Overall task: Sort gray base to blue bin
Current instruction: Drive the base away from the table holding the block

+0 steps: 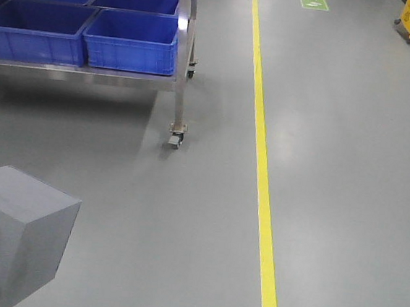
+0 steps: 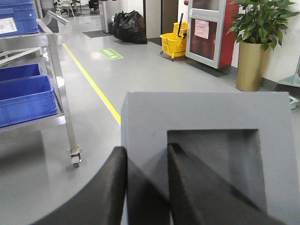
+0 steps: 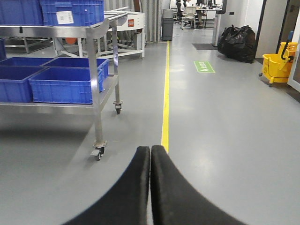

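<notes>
The gray base (image 2: 206,117) takes up the lower right of the left wrist view, its square recess facing the camera. My left gripper (image 2: 146,152) is shut on the base's frame wall, one finger outside and one inside the recess. The base also shows at the lower left of the front view (image 1: 19,234), held above the floor. Several blue bins (image 1: 132,41) sit on the lower shelf of a steel cart; they also show in the right wrist view (image 3: 65,84) and the left wrist view (image 2: 26,101). My right gripper (image 3: 150,151) is shut and empty, over the floor near the yellow line.
The steel cart (image 1: 181,86) stands on castor wheels (image 1: 176,138) at the upper left. A yellow floor line (image 1: 261,173) runs front to back. A yellow mop bucket (image 3: 276,68), black rubbish bags (image 3: 236,42) and a potted plant (image 2: 255,42) stand farther off.
</notes>
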{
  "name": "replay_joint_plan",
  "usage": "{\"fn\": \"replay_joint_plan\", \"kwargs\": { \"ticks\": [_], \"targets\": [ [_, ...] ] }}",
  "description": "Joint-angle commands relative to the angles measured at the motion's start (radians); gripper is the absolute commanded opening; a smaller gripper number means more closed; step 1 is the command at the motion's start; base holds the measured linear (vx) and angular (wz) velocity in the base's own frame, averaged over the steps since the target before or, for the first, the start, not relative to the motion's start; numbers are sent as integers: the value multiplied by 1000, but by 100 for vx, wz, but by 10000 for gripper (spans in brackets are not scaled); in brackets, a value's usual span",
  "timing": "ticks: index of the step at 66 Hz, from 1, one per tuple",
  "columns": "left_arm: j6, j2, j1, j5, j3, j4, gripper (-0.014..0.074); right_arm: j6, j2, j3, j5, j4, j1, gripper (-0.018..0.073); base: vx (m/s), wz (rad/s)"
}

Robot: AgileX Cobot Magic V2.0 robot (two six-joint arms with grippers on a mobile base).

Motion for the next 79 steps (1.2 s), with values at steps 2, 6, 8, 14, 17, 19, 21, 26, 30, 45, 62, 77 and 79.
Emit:
{"fn": "replay_joint_plan", "kwargs": {
  "ticks": [2, 6, 8, 14, 17, 19, 21, 26, 30, 45, 62, 77, 79],
  "targets": [
    [-4, 7, -2, -113, -30, -3, -6, -6, -12, 15, -74, -6, -3, -9, 42, -12],
    [-4, 7, -2, -113, -30, -3, -6, -6, -12, 15, -74, -6, -3, -9, 42, -10],
    [-4, 7, -2, -113, -30, -3, -6, -6, -12, 15, -74, -6, -3, -9, 42, -8],
    [-4, 7, -2, -113, -30, -3, -6, -6, -12, 15, -74, -6, -3, -9, 43, -6],
    [-4, 7, -2, -113, -30, -3, -6, -6, -12, 15, -74, -6, -3, -9, 43, -4],
    [-4, 7, -2, -113, -30, -3, -6, -6, -12, 15, -74, -6, -3, -9, 43, -3],
    [-4, 7, -2, -113, -30, -3, -6, -6, -12, 15, -74, -6, -3, -9, 43, -1],
    [-4, 7, -2, -113, -30, -3, -6, -6, -12, 15, -74, -6, -3, -9, 43, 1],
    [-4, 7, -2, -113, -30, -3, -6, -6, -12, 15, -74, -6, -3, -9, 44, 4],
    [-4, 7, -2, -113, -30, -3, -6, -6, -12, 15, -74, -6, -3, -9, 43, 8],
    [-4, 7, -2, -112, -30, -3, -6, -6, -12, 15, -74, -6, -3, -9, 40, 10],
    [-4, 7, -2, -112, -30, -3, -6, -6, -12, 15, -74, -6, -3, -9, 37, 13],
    [-4, 7, -2, -112, -30, -3, -6, -6, -12, 15, -74, -6, -3, -9, 37, 18]
  ]
}}
